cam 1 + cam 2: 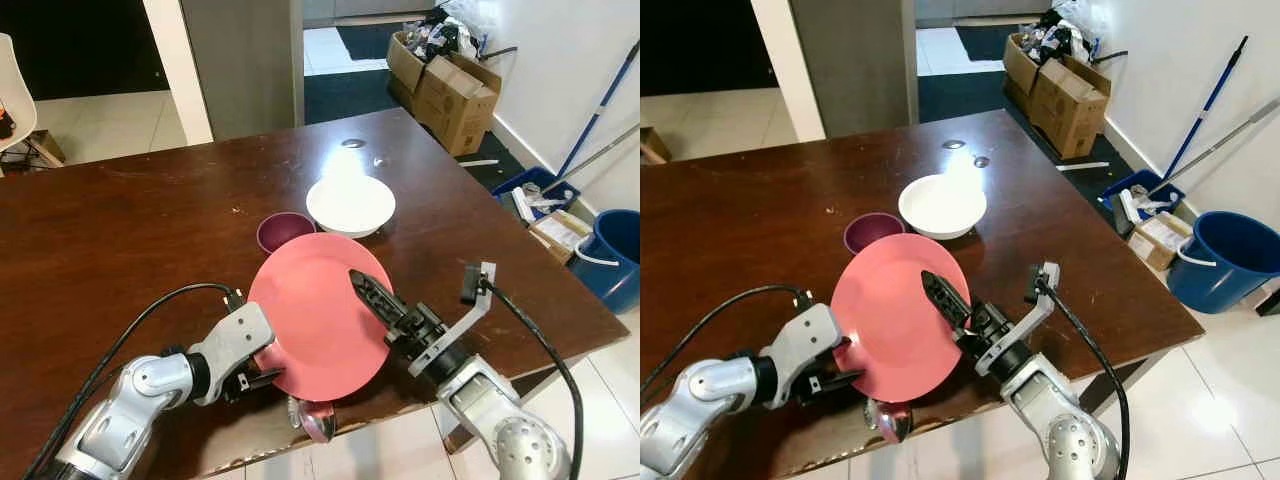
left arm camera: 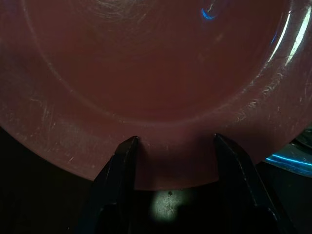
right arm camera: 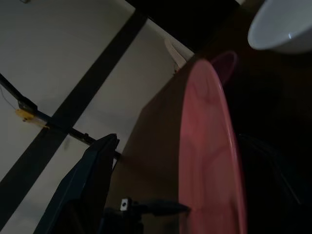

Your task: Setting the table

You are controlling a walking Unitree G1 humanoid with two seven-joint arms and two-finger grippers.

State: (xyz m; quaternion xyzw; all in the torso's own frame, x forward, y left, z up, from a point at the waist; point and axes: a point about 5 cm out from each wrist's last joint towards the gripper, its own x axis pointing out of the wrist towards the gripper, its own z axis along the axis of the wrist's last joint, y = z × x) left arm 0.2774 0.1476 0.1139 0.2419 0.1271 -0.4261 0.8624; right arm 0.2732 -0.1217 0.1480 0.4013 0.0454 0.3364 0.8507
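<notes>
Step in hand: placing the pink plate [image 1: 318, 310]. My left gripper [image 1: 258, 372] is open over its near rim; my right gripper [image 1: 368, 293], fingers spread, straddles its right side over the table's [image 1: 120, 240] near edge (purple bowl [image 1: 284, 231], white bowl [image 1: 350, 204] just beyond).

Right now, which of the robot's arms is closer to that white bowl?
The right. Its end effector lies over the pink plate, pointing toward the white bowl. The left end effector is open over the plate's near edge, farther away.
</notes>
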